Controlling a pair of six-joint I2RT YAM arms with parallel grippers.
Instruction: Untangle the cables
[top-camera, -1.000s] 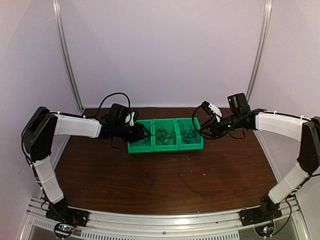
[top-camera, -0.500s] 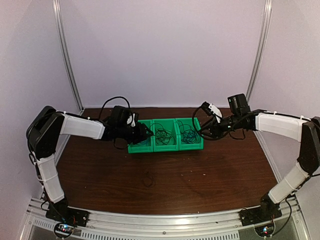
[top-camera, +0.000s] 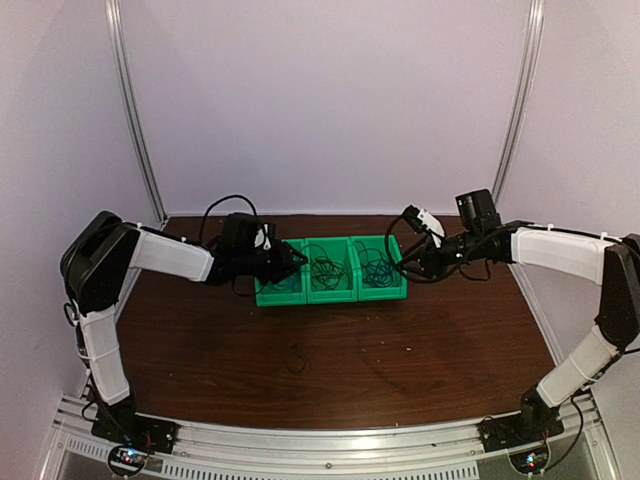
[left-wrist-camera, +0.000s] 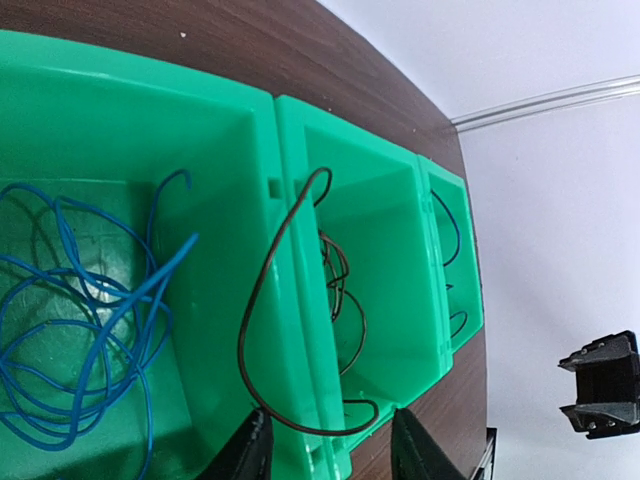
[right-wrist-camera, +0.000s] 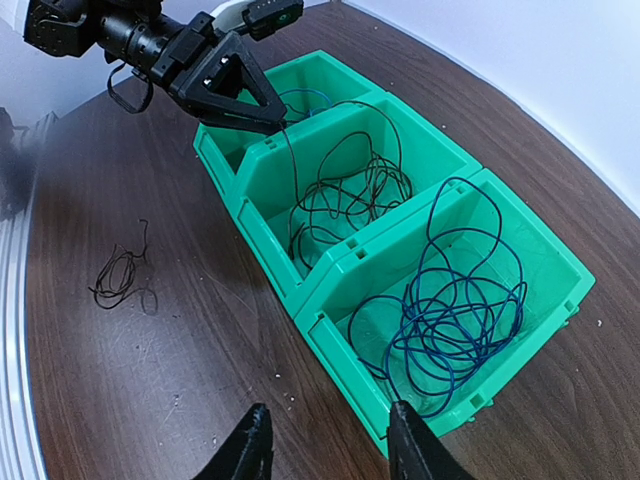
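Left gripper (left-wrist-camera: 330, 447) straddles black cable (left-wrist-camera: 243, 340), jaws half parted.
Pinch, lift clear of green bin (left-wrist-camera: 300, 290); right gripper (right-wrist-camera: 325, 440) parted, empty.

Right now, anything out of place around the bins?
Two things. A small black cable tangle lies loose on the table, outside the green bins. And one black cable hangs over the wall between the middle bin and the left bin, which holds the blue cable.

The bins (right-wrist-camera: 262, 238) are made of glossy, smooth green plastic. The bench (right-wrist-camera: 180, 380) is covered with dark wood grain, with a soft shine. The cables (right-wrist-camera: 450, 320) are coated in thin smooth plastic, blue or black.
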